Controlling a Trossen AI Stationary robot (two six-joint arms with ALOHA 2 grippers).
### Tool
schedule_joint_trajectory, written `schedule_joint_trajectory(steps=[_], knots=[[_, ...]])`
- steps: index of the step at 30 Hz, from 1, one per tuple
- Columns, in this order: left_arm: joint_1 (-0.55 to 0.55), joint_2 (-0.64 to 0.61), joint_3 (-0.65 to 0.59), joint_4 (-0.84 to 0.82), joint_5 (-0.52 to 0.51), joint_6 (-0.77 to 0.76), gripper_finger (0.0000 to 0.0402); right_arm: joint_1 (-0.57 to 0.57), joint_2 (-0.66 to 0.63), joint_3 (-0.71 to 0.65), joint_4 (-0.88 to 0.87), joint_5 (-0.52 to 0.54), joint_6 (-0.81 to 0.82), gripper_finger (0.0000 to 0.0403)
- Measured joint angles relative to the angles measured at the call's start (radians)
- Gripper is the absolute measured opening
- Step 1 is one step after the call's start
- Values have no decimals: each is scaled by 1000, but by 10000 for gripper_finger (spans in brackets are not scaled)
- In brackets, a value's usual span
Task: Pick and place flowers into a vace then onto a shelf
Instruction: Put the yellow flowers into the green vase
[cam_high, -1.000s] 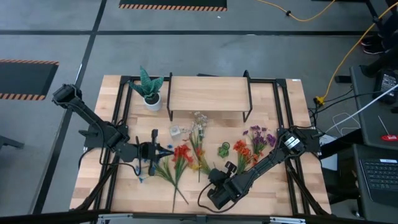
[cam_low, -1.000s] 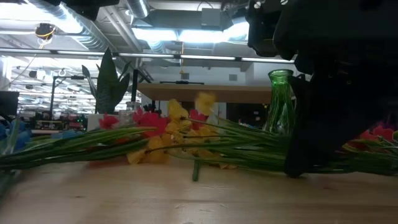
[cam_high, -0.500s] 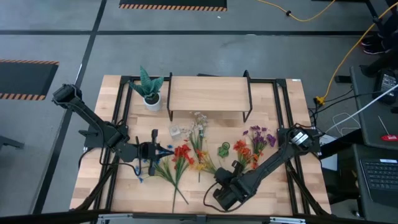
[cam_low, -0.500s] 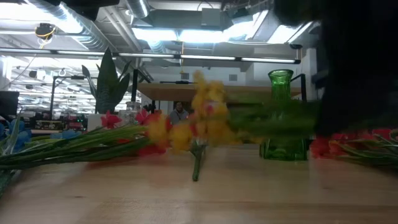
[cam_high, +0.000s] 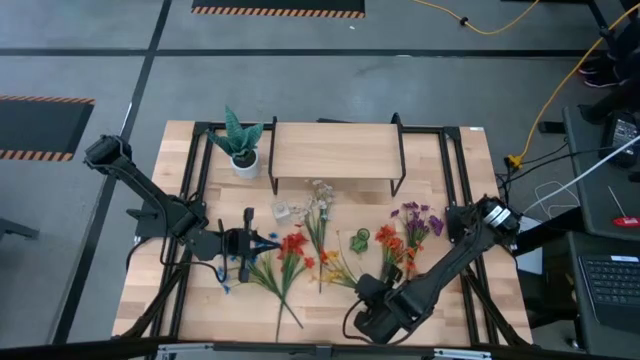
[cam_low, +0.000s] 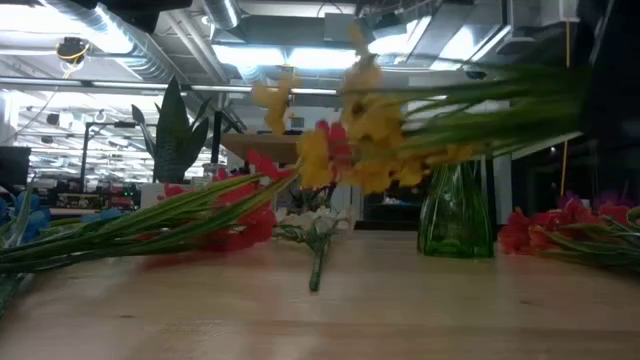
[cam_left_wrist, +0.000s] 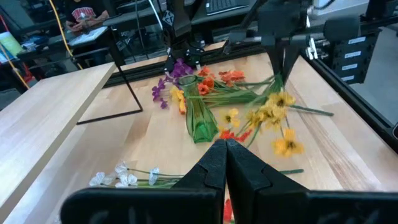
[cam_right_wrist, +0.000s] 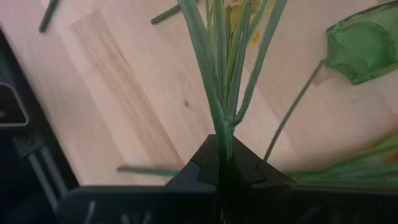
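Yellow flowers (cam_low: 360, 130) hang clamped in the right end effector (cam_right_wrist: 225, 163) above the table, green vase (cam_low: 457, 212) just behind.

On the counter (cam_high: 450, 160), the shelf (cam_high: 335, 152) stands at the far middle, with a potted plant (cam_high: 240, 143) just beside its left end. In front of the shelf, loose flowers (cam_high: 285, 255) lie spread across the middle of the counter, and a vase (cam_high: 360, 239) stands upright among them, right of centre. More stems lie to the right of the vase. The left hand (cam_high: 268, 244) is raised at the left edge of the flower spread. The right hand (cam_high: 362, 288) is near the front edge, below the vase, holding a bunch of stems (cam_low: 400, 115) lifted clear of the counter.
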Motion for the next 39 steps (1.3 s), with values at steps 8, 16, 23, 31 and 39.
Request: schedule_joint_trajectory(steps=[8, 16, 23, 31, 39], knots=[[0, 0, 0, 0, 0, 0, 4, 11, -58, 0, -77, 47, 48, 4], [0, 0, 0, 0, 0, 0, 4, 13, -108, 0, -126, 138, 44, 4], [0, 0, 0, 0, 0, 0, 4, 18, -138, 1, -130, 213, 20, 4], [0, 0, 0, 0, 0, 0, 3, 19, -140, 1, -130, 233, -8, 6], [0, 0, 0, 0, 0, 0, 4, 19, -154, 46, -118, 257, -160, 5]])
